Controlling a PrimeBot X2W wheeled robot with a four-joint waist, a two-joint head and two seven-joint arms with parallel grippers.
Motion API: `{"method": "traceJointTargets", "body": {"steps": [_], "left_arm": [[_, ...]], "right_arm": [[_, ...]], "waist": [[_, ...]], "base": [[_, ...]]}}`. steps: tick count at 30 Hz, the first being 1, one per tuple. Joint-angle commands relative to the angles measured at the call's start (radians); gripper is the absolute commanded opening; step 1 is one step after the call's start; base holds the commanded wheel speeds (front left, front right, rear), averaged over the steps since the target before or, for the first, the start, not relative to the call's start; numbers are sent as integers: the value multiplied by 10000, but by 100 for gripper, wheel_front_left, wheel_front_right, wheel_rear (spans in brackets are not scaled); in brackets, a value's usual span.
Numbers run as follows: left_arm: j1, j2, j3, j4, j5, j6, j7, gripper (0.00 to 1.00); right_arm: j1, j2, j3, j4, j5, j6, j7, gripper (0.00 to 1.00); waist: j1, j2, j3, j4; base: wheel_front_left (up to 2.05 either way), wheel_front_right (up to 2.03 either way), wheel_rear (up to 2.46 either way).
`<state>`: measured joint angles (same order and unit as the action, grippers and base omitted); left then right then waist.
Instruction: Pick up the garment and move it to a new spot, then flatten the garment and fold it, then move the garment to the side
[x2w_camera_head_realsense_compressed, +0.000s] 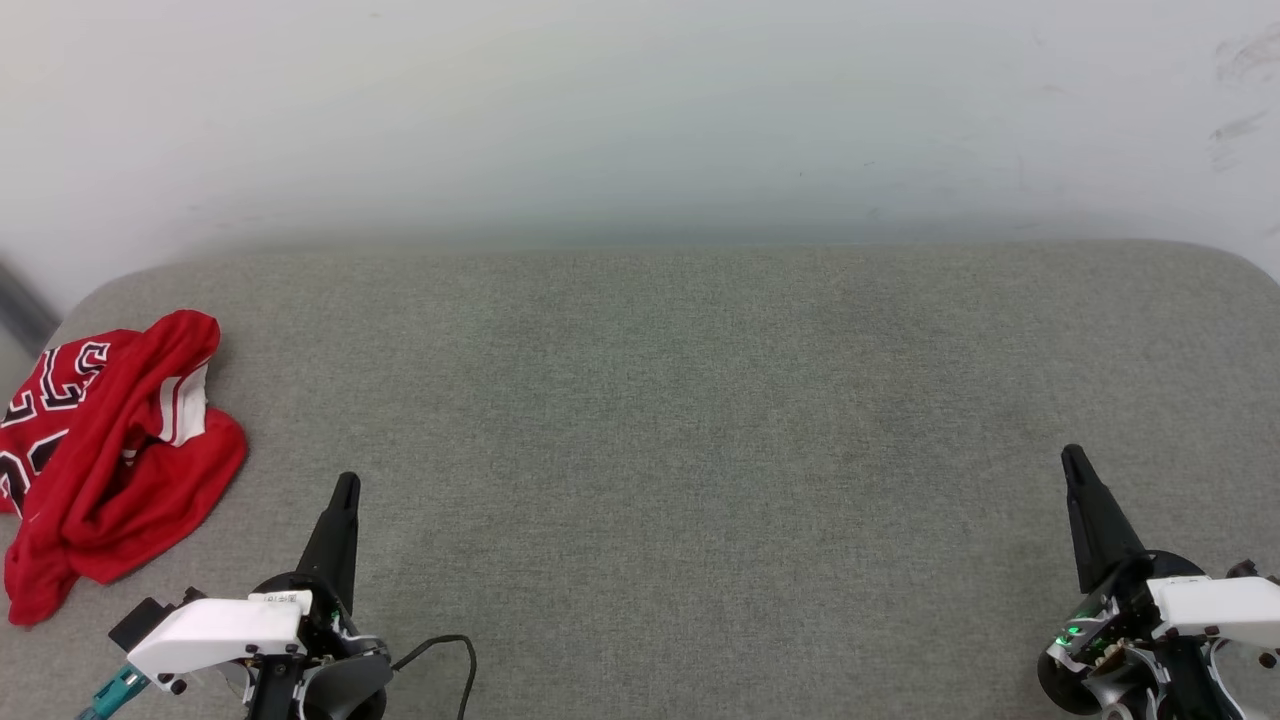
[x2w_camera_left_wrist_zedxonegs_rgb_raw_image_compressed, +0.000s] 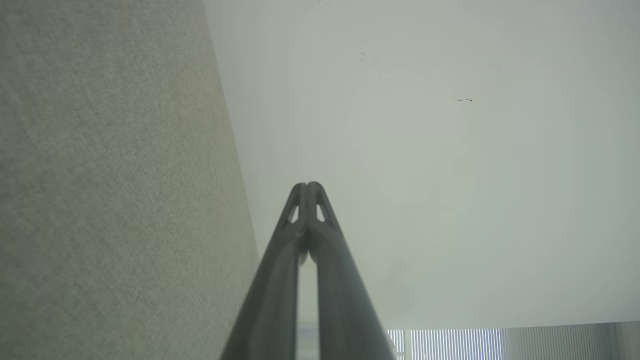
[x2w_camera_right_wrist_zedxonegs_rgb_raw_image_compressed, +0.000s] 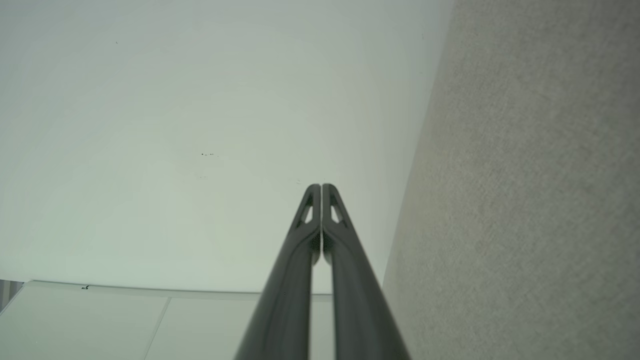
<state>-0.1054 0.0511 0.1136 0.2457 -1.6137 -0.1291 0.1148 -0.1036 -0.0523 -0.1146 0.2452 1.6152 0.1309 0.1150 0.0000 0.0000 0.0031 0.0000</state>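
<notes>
- Upholstery (x2w_camera_head_realsense_compressed: 700, 420), grey and woven, is spread beneath and ahead of both claws; a pale wall (x2w_camera_head_realsense_compressed: 640, 120) is seen beyond their tips.
- Garment (x2w_camera_head_realsense_compressed: 110, 460), crumpled in a red heap, is found left of the left claw (x2w_camera_head_realsense_compressed: 345, 490), near but apart, and well apart from the right claw (x2w_camera_head_realsense_compressed: 1075, 462).
- Soft, light, limp handling is expected; a raised fold on the heap's near side is judged the best hold.
- Both claws are held raised, fingers pressed together, nothing gripped, tips pointed forward.
</notes>
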Motion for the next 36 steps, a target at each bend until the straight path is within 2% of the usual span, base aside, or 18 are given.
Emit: {"method": "traceJointTargets", "body": {"steps": [1,36], "left_arm": [[-72,-12,21,3,17,-39,14,0],[-72,-13,20,3,17,-39,13,0]], "right_arm": [[-105,34,11,8,-47,-3,8,0],[-105,34,11,8,-46,-3,6,0]], "waist": [[0,0,0,0],[0,0,0,0]], "base": [[0,0,0],[0,0,0]]}}
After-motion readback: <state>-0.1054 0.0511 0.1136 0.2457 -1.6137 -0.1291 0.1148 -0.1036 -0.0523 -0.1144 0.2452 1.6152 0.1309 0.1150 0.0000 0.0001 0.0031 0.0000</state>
